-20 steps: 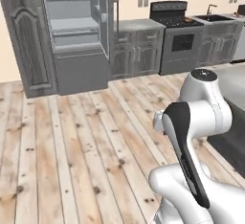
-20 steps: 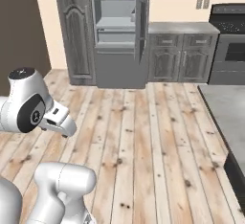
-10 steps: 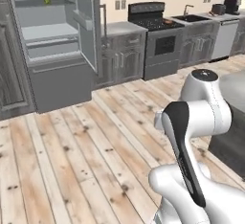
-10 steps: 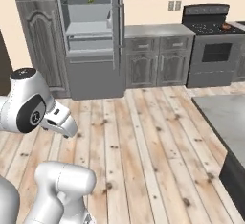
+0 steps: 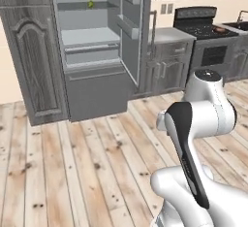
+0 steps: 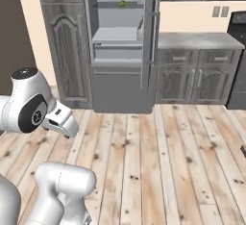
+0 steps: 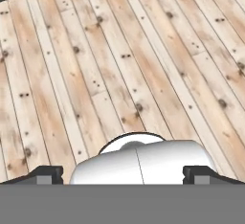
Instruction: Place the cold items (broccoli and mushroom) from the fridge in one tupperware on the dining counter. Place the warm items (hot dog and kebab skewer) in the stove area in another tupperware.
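Note:
The fridge [image 5: 92,51] stands open ahead, also seen as the fridge [image 6: 120,46] from the right side. On its upper shelf lies a small green thing [image 5: 90,4], probably the broccoli [image 6: 122,4]; it is too small to be sure. My gripper [image 7: 123,175] hangs open over bare wooden floor, far short of the fridge, with nothing between its fingertips [image 7: 45,174]. The stove [image 5: 206,32] is at the right, with a small reddish-brown thing [image 5: 219,28] on top that I cannot identify. Mushroom, hot dog, kebab skewer and tupperware cannot be made out.
The fridge door [image 5: 131,22] swings out to the right, and its edge [image 6: 150,31] overlaps the grey base cabinets [image 6: 197,70]. A tall grey cupboard [image 5: 29,61] flanks the fridge on the left. Wooden floor [image 6: 158,161] stretches between me and the fridge.
The whole picture has shifted: the base has moved and turned, so the fridge now sits larger and nearer the middle. The arm holds the same pose and the gripper stays open.

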